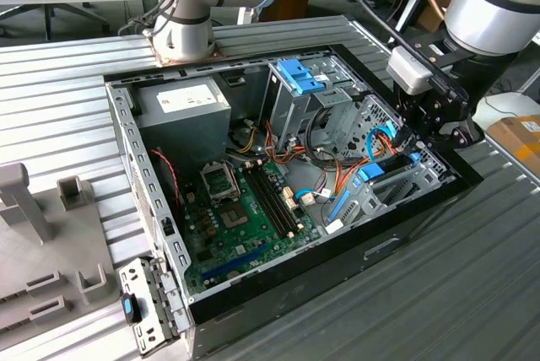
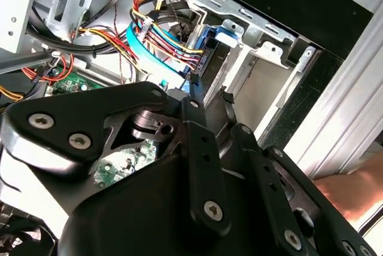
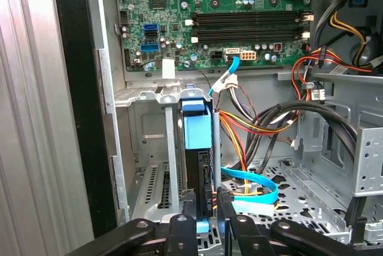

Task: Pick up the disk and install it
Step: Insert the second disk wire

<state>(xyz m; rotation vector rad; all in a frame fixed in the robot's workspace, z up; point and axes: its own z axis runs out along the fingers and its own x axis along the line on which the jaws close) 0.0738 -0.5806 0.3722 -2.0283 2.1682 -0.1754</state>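
The disk (image 3: 198, 166) stands on its edge in a slot of the metal drive bay (image 3: 149, 148) at the front corner of the open computer case, with its blue carrier rail (image 3: 197, 125) uppermost. In the exterior view the disk (image 1: 392, 173) is at the case's right end, directly under my gripper (image 1: 419, 146). In both wrist views my gripper (image 3: 206, 208) (image 2: 210, 97) has its two black fingers close above the disk's near end, part open and not gripping it. The rest of the disk's body is hidden in the bay.
Red, yellow and blue cables (image 3: 251, 124) run beside the bay. The green motherboard (image 1: 245, 209), the grey power-supply box (image 1: 181, 104) and an upright cage with a blue latch (image 1: 299, 74) stand in the case. A cardboard box is beyond the table.
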